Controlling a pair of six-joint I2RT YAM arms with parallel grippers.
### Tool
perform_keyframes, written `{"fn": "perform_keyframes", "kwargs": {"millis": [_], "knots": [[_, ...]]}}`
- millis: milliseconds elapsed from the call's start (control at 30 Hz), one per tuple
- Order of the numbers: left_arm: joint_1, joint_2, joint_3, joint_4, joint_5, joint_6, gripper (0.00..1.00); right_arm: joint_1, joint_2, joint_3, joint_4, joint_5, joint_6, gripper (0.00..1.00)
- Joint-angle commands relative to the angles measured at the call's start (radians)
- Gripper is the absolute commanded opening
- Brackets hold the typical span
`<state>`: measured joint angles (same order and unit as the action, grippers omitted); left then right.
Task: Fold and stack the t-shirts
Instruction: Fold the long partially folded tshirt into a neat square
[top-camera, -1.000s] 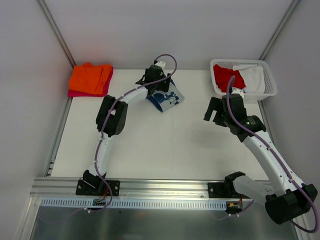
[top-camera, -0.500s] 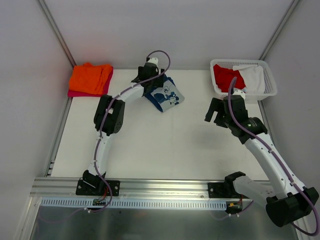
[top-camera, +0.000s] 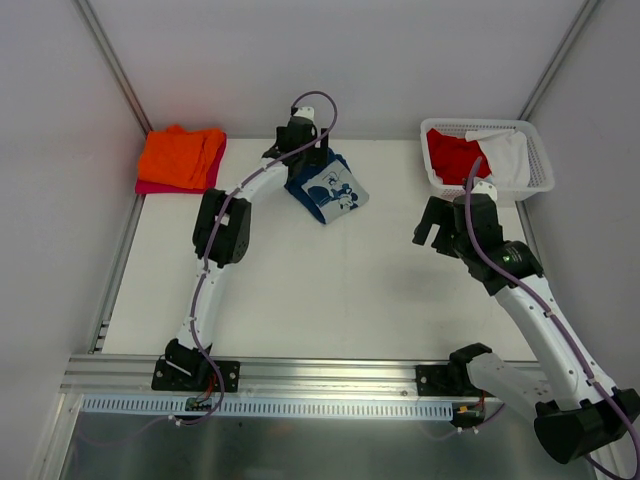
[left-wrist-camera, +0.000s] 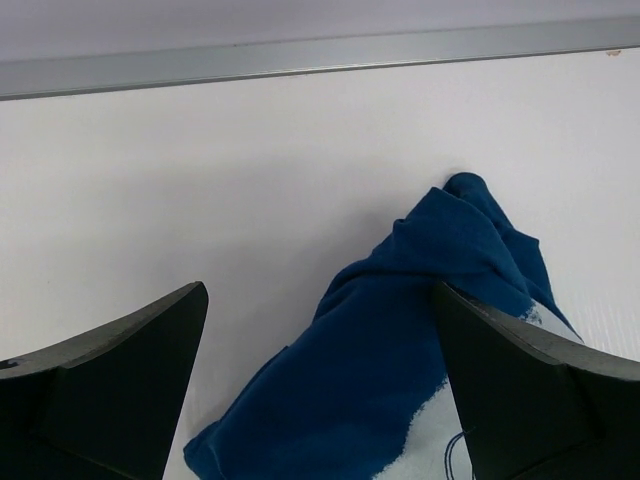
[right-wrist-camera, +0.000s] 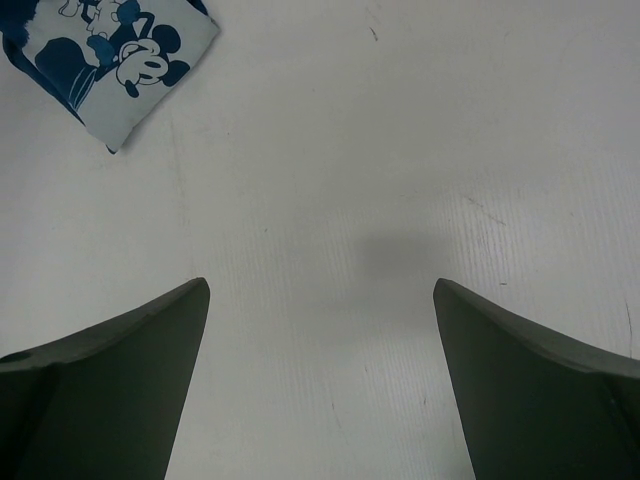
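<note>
Pink t-shirt (top-camera: 160, 188) mostly beneath orange t-shirt (top-camera: 180, 155)

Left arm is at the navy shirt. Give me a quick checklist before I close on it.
1. Left end effector open: ok, jaws wide apart.
2. Navy shirt lined up: ok, its bunched edge lies between the fingers in the left wrist view.
3. Cloth already gripped: not ok, nothing is pinched yet.
4. Right end effector out of the way: ok, open over bare table, apart from the shirt.
5. Stack ready: ok, orange shirt lies on pink shirt at the far left corner.
6. Basket emptied: not ok, red shirt and white shirt are inside.
</note>
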<state>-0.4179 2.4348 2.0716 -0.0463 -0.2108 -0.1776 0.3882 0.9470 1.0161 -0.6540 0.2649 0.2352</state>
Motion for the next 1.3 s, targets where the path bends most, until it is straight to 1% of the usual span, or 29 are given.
{"fn": "perform_keyframes", "kwargs": {"millis": [0,100,233,333,433,467,600,700,800,900,1000,1133,1267], "knots": [[-0.004,-0.052,0.030,-0.001,0.027,-0.030,0.96,0.005,-0.004,-0.004,-0.012,0.020,-0.010,0.99],[-0.018,-0.108,-0.002,-0.003,0.005,-0.014,0.96,0.005,-0.002,-0.007,-0.010,0.020,-0.011,1.00],[-0.044,-0.195,-0.039,0.005,0.050,0.004,0.96,0.006,-0.004,-0.013,-0.001,0.008,-0.002,1.00],[-0.079,-0.221,-0.018,0.011,0.028,0.058,0.96,0.008,-0.007,-0.020,-0.004,-0.003,0.007,1.00],[-0.094,-0.230,0.031,-0.001,0.054,0.072,0.97,0.009,-0.025,-0.030,-0.009,0.002,0.007,0.99],[-0.094,-0.229,0.041,-0.007,0.086,0.060,0.97,0.009,-0.031,-0.030,-0.012,0.008,0.009,0.99],[-0.094,-0.181,0.067,-0.029,0.096,0.027,0.97,0.009,-0.051,-0.022,-0.029,0.013,0.007,0.99],[-0.090,-0.081,0.103,-0.035,0.137,0.020,0.97,0.009,-0.060,-0.022,-0.038,0.017,0.007,0.99],[-0.087,0.018,0.159,-0.036,0.145,0.013,0.98,0.009,-0.063,-0.027,-0.042,0.019,0.006,1.00],[-0.067,0.078,0.191,-0.055,0.186,-0.046,0.98,0.009,-0.067,-0.028,-0.048,0.028,0.001,0.99],[-0.048,0.086,0.170,-0.050,0.203,-0.095,0.96,0.009,-0.067,-0.027,-0.047,0.040,-0.007,1.00],[-0.044,0.076,0.160,-0.052,0.168,-0.095,0.96,0.009,-0.042,-0.022,-0.041,0.036,-0.010,0.99],[-0.033,0.082,0.165,-0.053,0.177,-0.099,0.97,0.009,-0.025,-0.028,-0.021,0.022,-0.008,1.00]]}}
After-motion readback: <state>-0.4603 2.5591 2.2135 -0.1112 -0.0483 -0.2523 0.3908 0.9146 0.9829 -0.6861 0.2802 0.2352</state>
